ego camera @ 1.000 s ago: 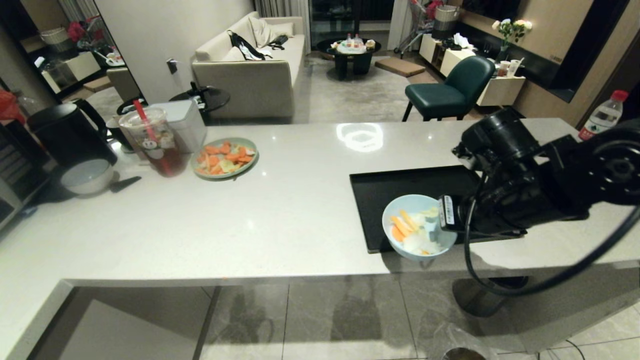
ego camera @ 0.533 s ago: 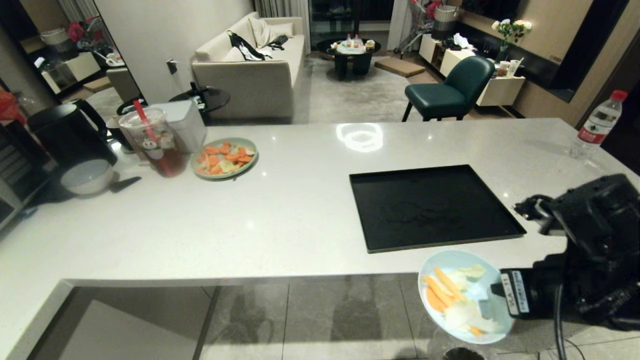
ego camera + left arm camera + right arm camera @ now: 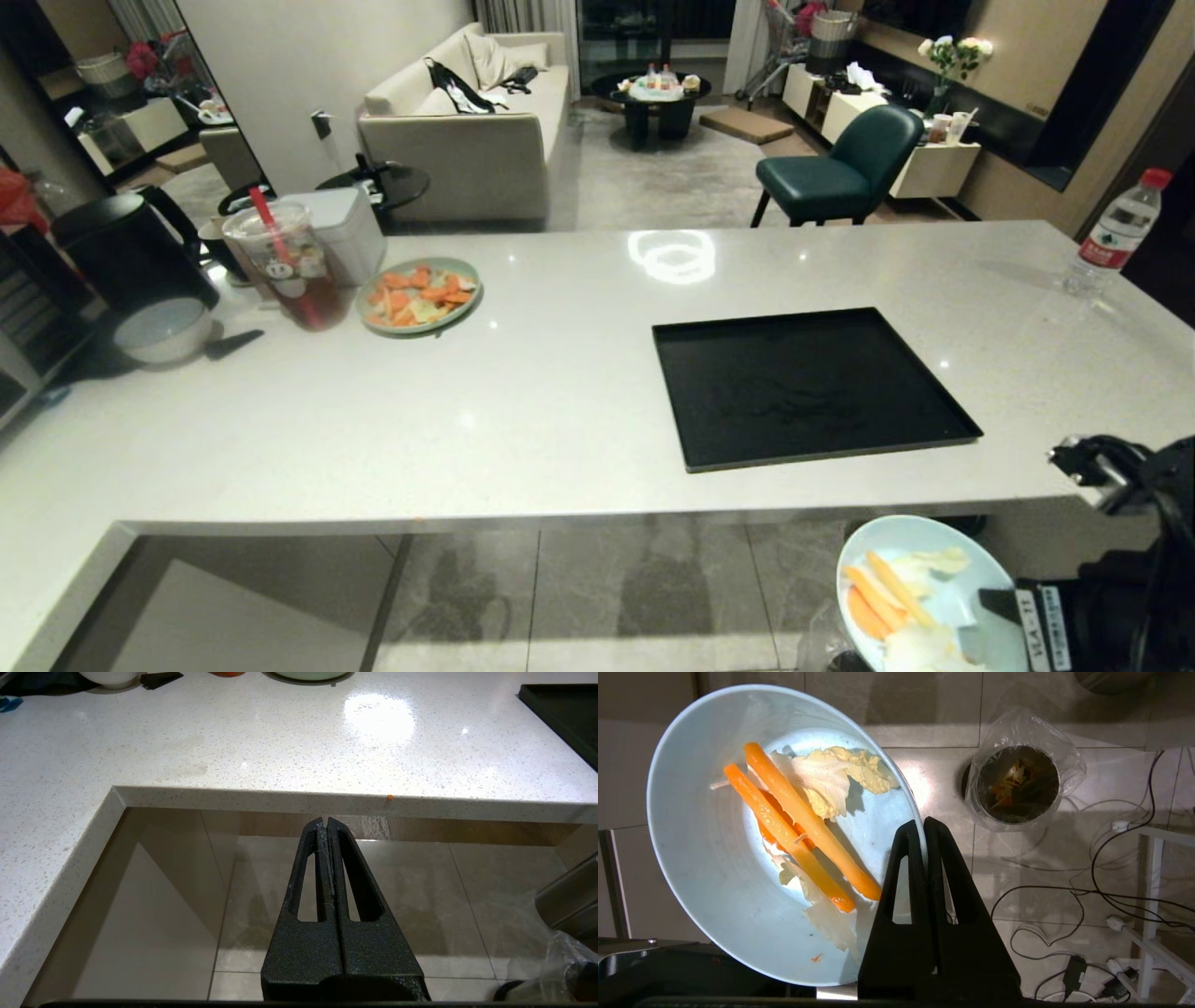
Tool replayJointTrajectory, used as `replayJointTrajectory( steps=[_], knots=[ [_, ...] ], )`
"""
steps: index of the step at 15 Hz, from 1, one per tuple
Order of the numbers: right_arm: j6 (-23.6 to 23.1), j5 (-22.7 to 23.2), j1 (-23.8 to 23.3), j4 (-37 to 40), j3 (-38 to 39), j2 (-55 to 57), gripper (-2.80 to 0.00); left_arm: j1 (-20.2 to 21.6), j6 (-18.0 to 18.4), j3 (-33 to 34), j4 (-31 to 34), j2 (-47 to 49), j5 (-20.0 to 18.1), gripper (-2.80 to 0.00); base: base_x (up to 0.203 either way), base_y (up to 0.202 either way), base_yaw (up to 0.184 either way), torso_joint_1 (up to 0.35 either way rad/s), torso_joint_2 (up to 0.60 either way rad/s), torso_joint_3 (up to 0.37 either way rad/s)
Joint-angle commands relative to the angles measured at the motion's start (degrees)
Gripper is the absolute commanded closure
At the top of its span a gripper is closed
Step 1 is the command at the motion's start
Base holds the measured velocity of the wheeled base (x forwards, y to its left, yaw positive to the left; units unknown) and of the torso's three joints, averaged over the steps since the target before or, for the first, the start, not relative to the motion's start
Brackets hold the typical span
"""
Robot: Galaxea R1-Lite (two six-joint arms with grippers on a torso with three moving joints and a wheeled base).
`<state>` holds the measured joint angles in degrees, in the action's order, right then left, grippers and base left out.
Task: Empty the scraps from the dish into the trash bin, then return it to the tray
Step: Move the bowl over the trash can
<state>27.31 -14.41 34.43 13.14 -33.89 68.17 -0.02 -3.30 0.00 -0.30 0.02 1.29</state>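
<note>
My right gripper [image 3: 923, 823] is shut on the rim of the dish [image 3: 714, 858], a small light-blue bowl. It holds the dish past the counter's front edge, above the floor, at the head view's lower right [image 3: 920, 579]. The scraps [image 3: 803, 826], orange strips and pale cabbage pieces, lie inside the tilted dish. The trash bin [image 3: 1017, 784], steel with a clear bag liner, stands on the floor below and to one side of the dish. The black tray [image 3: 812, 387] lies bare on the counter. My left gripper [image 3: 324, 821] is shut on nothing, parked below the counter edge.
On the white counter [image 3: 560, 401] stand a green plate of orange slices [image 3: 420, 294], a drink cup [image 3: 285, 266], a black kettle [image 3: 121, 247], a white bowl [image 3: 163, 327] and a water bottle [image 3: 1116, 229]. Cables [image 3: 1087, 896] lie on the floor near the bin.
My right gripper has carried the dish off the tray, out over the counter's front edge and down to the lower right. The tray is now bare. The left arm has not moved.
</note>
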Motion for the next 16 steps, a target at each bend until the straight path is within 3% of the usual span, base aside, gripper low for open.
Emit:
replayJointTrajectory(
  steps=[1,16],
  knots=[
    [0.16,-0.06,0.03,0.24,1.59,-3.21,0.0,0.02,-0.04,0.0,-0.05,-0.02,0.03,0.0,0.0,0.0,0.0,0.0,0.0,0.0],
    [0.47,-2.11,0.03,-0.31,3.65,-4.45,0.0,0.02,-0.04,0.0,-0.05,0.01,0.03,0.0,0.0,0.0,0.0,0.0,0.0,0.0]
  ],
)
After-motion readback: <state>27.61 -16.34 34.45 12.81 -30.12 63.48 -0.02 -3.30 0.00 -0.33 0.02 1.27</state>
